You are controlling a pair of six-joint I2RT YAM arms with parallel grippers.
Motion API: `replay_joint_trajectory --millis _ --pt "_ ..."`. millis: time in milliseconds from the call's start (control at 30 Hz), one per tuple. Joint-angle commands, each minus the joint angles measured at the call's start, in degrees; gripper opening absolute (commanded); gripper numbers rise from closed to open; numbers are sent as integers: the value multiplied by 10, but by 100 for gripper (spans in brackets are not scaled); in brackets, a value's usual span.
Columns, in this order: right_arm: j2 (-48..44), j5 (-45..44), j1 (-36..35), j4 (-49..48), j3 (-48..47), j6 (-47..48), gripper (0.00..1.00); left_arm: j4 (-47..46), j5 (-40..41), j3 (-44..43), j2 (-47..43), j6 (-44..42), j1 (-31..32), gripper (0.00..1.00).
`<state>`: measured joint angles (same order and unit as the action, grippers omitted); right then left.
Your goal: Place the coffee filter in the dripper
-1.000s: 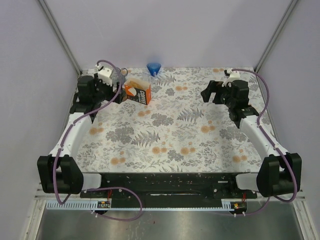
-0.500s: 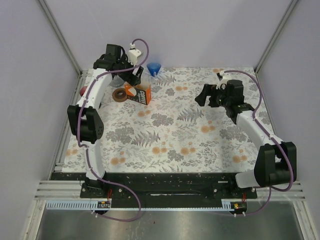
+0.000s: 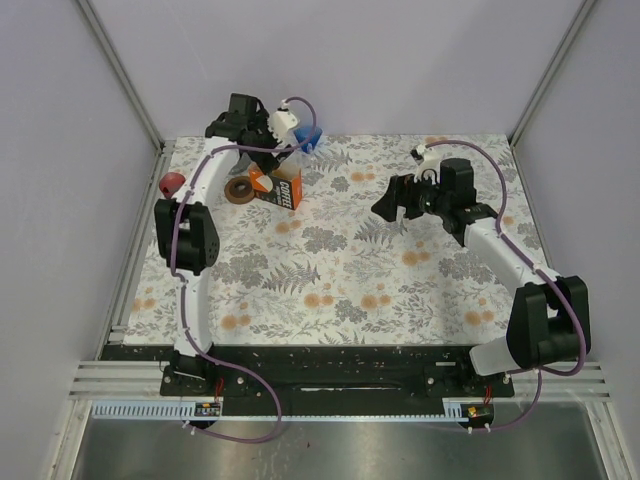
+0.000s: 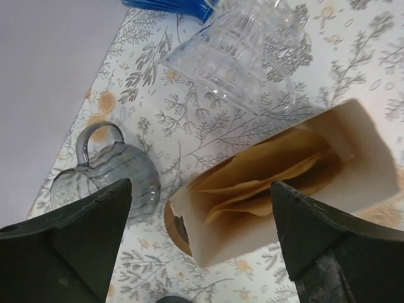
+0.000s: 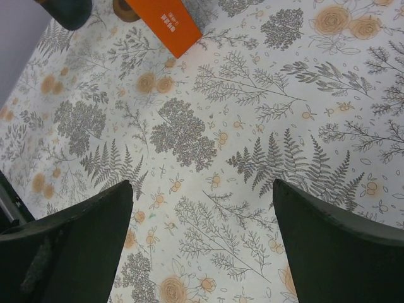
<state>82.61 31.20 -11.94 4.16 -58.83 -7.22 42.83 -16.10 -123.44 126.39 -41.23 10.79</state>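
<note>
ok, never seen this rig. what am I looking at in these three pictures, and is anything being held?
Two robot arms, the left arm and the right arm, are bolted at the near edge of a floral-patterned tabletop. The wide picture comes from a fixed camera above and behind them. The other two come from a camera on each wrist, so the dark shapes at the bottom are that arm's own fingers. The left arm's fingers stand open above an orange cardboard box holding brown paper coffee filters. Near it are a clear ribbed cone dripper, a grey glass jug and a blue ribbed object. A brown ring and a red object lie further left. The right arm's fingers stand open over that tabletop. Nothing is held.
</note>
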Motion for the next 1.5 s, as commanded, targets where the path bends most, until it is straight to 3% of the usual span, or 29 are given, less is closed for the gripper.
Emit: replay_joint_trajectory --millis 0,167,267,367,467,600,700,833,1000,1300,1467 --pt "10 32 -9 1 -31 26 99 -42 59 -29 32 -76 11 95" --pt "20 33 -16 21 -56 41 99 -50 50 -33 53 -104 21 94" --pt "21 29 -18 26 -59 48 99 -36 42 -31 57 -120 30 85" --pt "19 24 -19 30 -57 49 99 3 20 -22 48 -140 42 61" --pt "17 18 -22 32 -58 49 99 20 1 8 21 -143 52 25" --pt "16 -4 -33 45 -74 40 99 22 1 51 -33 -86 71 1" --pt "19 -67 -60 57 -102 10 99 19 41 61 -60 6 99 0" --pt "27 -206 -119 59 -132 -87 99 2 204 67 -75 204 156 0" --pt "57 -295 -158 54 -162 -187 93 -14 265 112 -102 367 204 0" --pt "93 -349 -159 46 -151 -258 76 -14 249 147 -133 498 225 0" --pt "114 -331 -159 17 -139 -284 73 -14 249 155 -137 521 246 0"
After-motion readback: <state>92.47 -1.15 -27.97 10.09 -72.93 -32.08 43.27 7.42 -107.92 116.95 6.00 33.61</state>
